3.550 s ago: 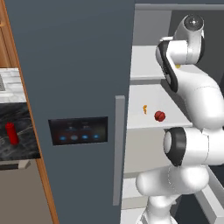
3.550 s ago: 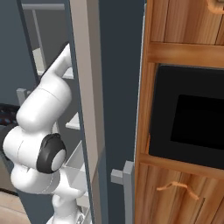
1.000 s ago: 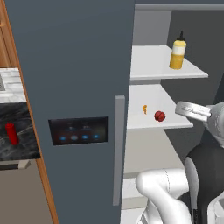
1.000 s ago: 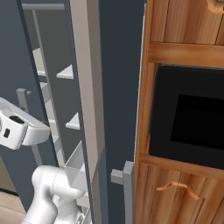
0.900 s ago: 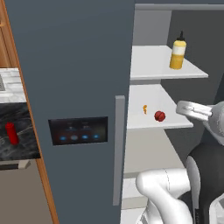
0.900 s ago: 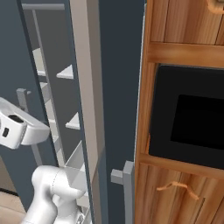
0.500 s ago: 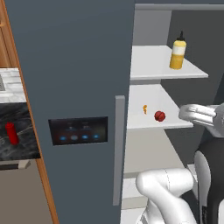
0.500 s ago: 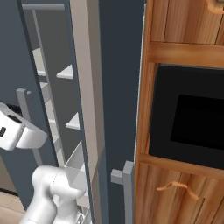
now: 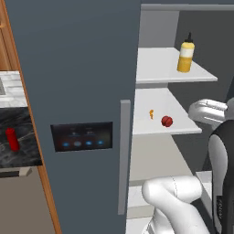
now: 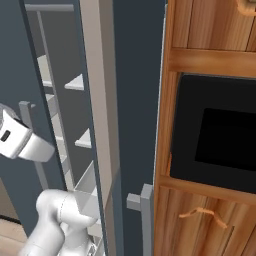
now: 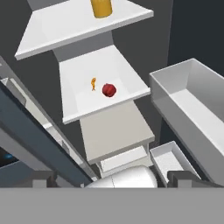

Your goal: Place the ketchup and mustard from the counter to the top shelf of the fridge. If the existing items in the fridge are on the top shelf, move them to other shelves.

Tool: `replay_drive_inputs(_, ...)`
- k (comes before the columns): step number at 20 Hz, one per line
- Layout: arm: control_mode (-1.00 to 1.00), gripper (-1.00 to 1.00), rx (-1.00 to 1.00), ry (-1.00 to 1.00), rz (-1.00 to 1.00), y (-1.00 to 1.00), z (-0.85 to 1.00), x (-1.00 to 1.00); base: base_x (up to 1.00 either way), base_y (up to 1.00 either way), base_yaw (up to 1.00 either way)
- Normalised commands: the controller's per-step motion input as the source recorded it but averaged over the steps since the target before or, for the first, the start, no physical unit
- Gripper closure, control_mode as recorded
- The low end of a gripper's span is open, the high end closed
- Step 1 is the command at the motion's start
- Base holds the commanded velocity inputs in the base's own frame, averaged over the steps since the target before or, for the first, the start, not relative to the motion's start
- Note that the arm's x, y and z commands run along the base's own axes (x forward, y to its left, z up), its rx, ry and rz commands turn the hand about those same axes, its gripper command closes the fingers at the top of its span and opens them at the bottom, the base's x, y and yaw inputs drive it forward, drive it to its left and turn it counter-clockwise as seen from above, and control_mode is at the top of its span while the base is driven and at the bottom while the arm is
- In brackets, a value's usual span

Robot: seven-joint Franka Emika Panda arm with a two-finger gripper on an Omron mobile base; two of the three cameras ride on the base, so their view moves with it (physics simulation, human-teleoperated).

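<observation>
The left base view took in the tall dark blue-grey fridge (image 9: 77, 68) with its black panel of blue lights (image 9: 82, 136) and grey vertical bar handle (image 9: 123, 155), and, to the left of the fridge, the black marble-look counter with white veins (image 9: 23, 151). On that counter stood the slim all-red ketchup squeeze bottle (image 9: 12, 138), upright, its long axis vertical and nozzle pointing up. The hand view looked down into the pale grey interior, where the counter and ketchup were out of frame. The right base view showed instead the fridge's edge (image 10: 135, 100), wooden cabinets (image 10: 210, 55) with a black built-in oven front (image 10: 220, 135), and a white section of the arm at the left.

The tall yellow mustard squeeze bottle (image 9: 185, 54) stood upright on the flat pale grey top shelf (image 9: 155, 68), dark tip pointing up; the hand view caught its yellow lower body (image 11: 101, 8) at the top edge, on that same shelf (image 11: 65, 26). On the next shelf down (image 9: 146, 114) lay the small round red apple-like ball (image 9: 167, 121) with the tiny orange piece (image 9: 151, 114) just beside it, apart from it; both appeared in the hand view too, ball (image 11: 109, 90) and orange piece (image 11: 93, 83). A pale grey door bin (image 11: 192, 109) sat at the right of the hand view.

The gripper (image 11: 109, 179) hung well back from the shelves, its two dark fingertips (image 11: 183, 178) set wide apart at the bottom of the hand view, holding and touching nothing
</observation>
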Motion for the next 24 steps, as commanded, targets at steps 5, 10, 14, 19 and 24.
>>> replay_drive_inputs(5,-1.00,-1.00,0.00,0.01,0.00,0.00,0.00,-0.04,0.00,0.00,0.00)
replay_drive_inputs(10,1.00,-1.00,0.00,0.00,0.01,0.00,-0.06,-0.30,-0.60,0.07,0.04)
replay_drive_inputs(14,1.00,-1.00,0.00,0.00,0.00,0.00,0.00,0.00,-0.82,0.46,0.10)
replay_drive_inputs(19,1.00,-1.00,0.00,0.00,0.00,0.00,0.00,0.00,-0.05,0.96,0.11)
replay_drive_inputs(24,1.00,-1.00,0.00,0.00,0.00,0.00,0.00,0.00,0.25,1.00,0.07)
